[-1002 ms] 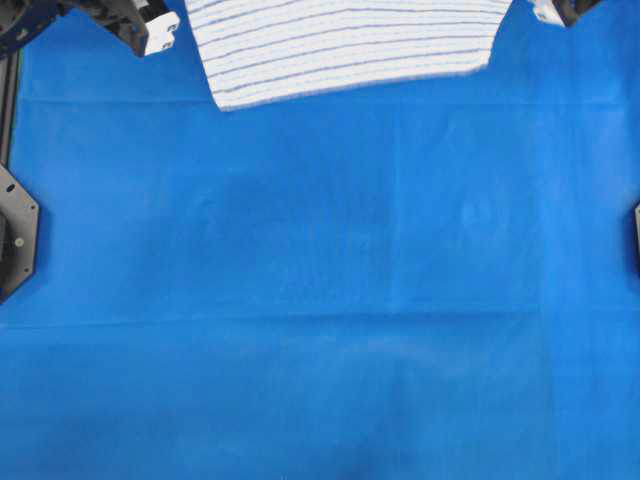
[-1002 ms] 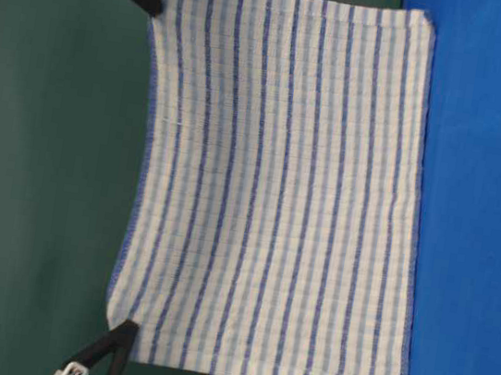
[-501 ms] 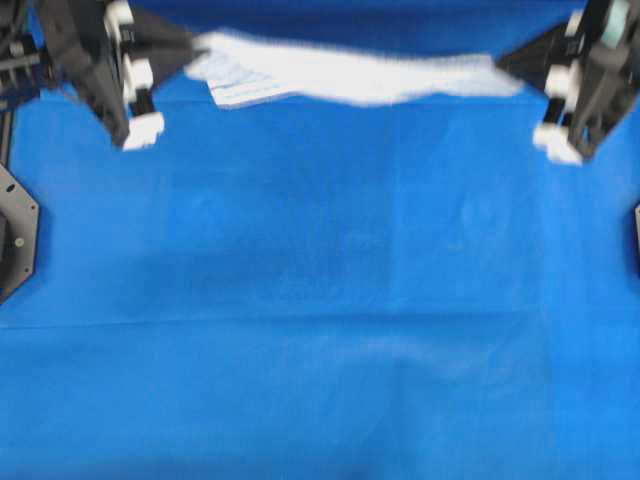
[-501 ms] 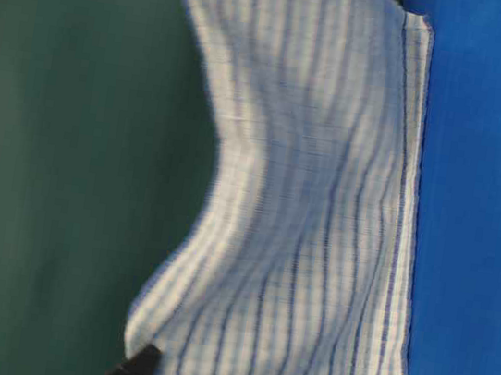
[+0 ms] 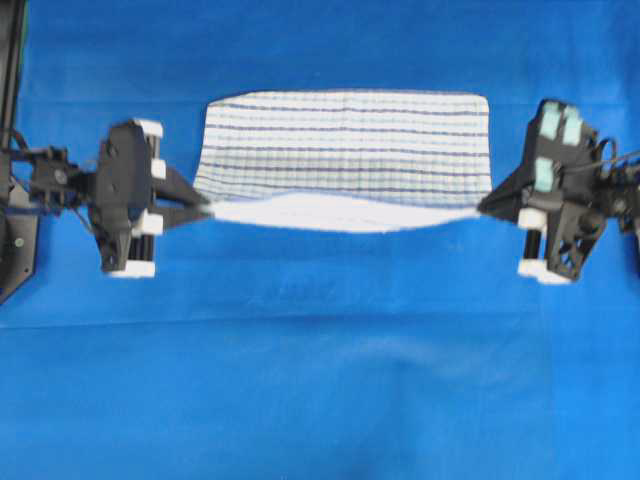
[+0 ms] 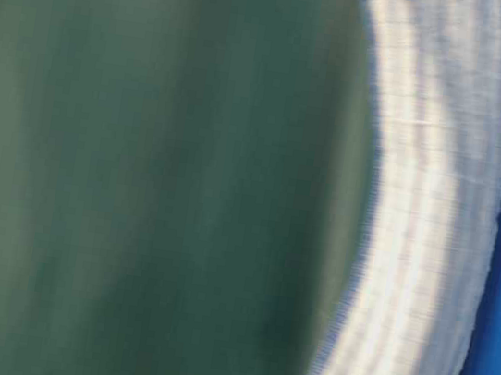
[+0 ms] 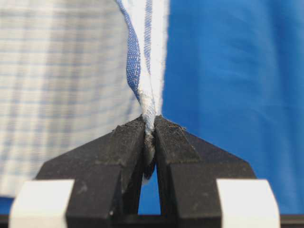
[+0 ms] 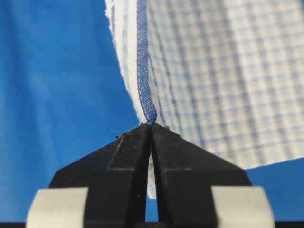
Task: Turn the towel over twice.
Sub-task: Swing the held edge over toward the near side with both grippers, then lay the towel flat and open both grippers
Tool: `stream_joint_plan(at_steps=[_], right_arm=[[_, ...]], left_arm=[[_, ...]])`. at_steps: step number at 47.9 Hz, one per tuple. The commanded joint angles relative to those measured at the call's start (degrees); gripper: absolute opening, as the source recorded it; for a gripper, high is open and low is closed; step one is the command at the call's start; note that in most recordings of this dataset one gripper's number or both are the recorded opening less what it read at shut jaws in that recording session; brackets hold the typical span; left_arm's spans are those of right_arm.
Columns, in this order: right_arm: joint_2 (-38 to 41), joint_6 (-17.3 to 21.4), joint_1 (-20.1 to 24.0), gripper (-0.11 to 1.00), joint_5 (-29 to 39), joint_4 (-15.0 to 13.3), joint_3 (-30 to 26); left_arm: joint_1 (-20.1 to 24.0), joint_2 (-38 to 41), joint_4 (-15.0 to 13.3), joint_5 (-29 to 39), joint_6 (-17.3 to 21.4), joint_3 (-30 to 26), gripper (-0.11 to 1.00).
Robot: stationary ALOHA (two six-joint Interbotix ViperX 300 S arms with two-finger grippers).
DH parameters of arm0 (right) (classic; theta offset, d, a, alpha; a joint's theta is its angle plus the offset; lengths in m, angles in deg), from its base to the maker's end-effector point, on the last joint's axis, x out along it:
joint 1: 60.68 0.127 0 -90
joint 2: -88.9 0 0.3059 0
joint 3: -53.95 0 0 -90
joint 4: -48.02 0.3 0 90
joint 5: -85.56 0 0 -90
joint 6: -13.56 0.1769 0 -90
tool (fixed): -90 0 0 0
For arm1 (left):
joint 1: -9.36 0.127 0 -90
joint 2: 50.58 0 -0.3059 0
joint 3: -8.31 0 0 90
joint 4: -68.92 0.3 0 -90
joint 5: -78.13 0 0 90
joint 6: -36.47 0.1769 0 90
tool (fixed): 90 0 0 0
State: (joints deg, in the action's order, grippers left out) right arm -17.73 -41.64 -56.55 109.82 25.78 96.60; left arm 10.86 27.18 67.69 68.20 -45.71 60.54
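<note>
The table-level view blurs the towel (image 6: pixel 423 221). It stretches lengthwise across the blue cloth (image 5: pixel 320 380) between the left pincer (image 5: pixel 205 210) and right pincer (image 5: pixel 482 210), each clenched on a corner.

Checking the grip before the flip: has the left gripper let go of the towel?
No, the left gripper is shut on the towel, pinching its hemmed corner.

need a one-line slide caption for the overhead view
Left hand and right hand each pinch a corner of the striped towel, stretching its near edge between them over the blue cloth.
</note>
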Motion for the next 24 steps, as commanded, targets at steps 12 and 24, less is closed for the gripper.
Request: stream_joint_plan(at_steps=[12,24], right_arm=[[5.8,7.38,7.12,0.02,-6.06,0.0,0.88],[9.14,11.43,10.37,0.02,-7.38,0.0,0.53]], left_arm=[[-8.44,8.61,-0.09,-3.78,-2.37,-0.88,0.03],[-11.16,10.46,-0.09,-3.87,-4.57,-1.14,0.03]])
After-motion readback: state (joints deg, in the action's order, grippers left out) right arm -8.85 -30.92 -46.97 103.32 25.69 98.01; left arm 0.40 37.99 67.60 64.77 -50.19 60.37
